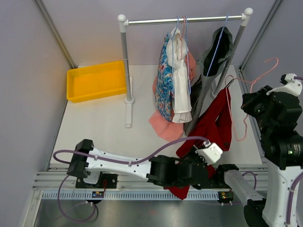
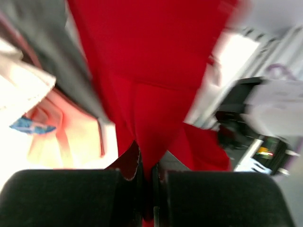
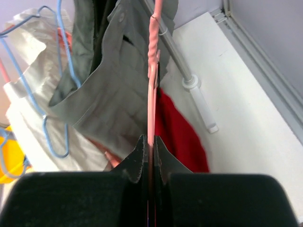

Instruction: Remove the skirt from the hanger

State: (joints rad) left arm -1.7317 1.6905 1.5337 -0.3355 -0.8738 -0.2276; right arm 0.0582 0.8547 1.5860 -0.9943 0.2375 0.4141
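Observation:
The red skirt (image 1: 212, 124) hangs from a pink wire hanger (image 1: 246, 90) at the right front of the table. My left gripper (image 1: 211, 166) is shut on the skirt's lower part; in the left wrist view the red cloth (image 2: 151, 94) runs up from between the closed fingers of my left gripper (image 2: 148, 176). My right gripper (image 1: 262, 94) is shut on the pink hanger and holds it off the rail. In the right wrist view the hanger wire (image 3: 152, 85) passes straight between the closed fingers of my right gripper (image 3: 149, 150), with the red skirt (image 3: 180, 137) below.
A clothes rack (image 1: 184, 21) stands at the back with a floral garment (image 1: 164, 80), a white garment (image 1: 180, 85) and a grey garment (image 1: 215, 56) on blue and pink hangers. A pink cloth (image 1: 165, 125) lies beneath. A yellow bin (image 1: 96, 80) sits back left.

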